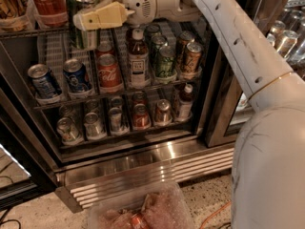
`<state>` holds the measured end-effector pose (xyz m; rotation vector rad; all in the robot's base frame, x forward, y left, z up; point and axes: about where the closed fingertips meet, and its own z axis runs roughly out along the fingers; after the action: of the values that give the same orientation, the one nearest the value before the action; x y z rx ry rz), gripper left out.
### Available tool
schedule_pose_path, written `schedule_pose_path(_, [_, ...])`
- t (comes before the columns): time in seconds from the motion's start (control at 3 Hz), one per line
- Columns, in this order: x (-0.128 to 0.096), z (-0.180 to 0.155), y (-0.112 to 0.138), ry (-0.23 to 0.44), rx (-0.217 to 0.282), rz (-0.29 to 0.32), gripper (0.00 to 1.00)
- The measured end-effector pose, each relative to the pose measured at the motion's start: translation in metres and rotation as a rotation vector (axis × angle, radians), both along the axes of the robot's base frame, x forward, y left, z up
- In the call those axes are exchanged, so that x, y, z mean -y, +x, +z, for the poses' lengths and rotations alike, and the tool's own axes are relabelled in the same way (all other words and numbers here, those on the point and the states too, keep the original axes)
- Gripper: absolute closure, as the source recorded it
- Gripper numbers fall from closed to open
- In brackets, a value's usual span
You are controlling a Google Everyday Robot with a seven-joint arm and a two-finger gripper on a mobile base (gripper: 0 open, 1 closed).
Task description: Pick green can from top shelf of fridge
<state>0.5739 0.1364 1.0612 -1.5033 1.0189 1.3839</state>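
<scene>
The green can (84,38), tall, slim and shiny, hangs at the upper left in front of the top shelf's front rail (26,32), with its bottom below the rail. My gripper (79,20) is shut on it. One cream finger (101,16) lies across the can's front and the other is hidden behind it. My white arm (228,37) reaches in from the right. The fridge (143,168) stands open with its ribbed steel base low in view.
A red Coca-Cola cup (47,1) stands left of the can on the top shelf. The rack below holds blue cans (76,75), a red can (109,72), a bottle (137,58) and short green cans (164,61). A plastic bin stands on the floor.
</scene>
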Motion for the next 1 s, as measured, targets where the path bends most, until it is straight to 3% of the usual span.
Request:
schedule_pose_path(0.33, [0.006,0.007,-0.013,-0.074,0.000,-0.055,1.00])
schedule_pose_path(0.67, [0.023,0.009,-0.035,-0.168,-0.038,-0.101,1.00])
schedule_pose_path(1.0, [0.022,0.009,-0.038,-0.177,-0.039,-0.097,1.00])
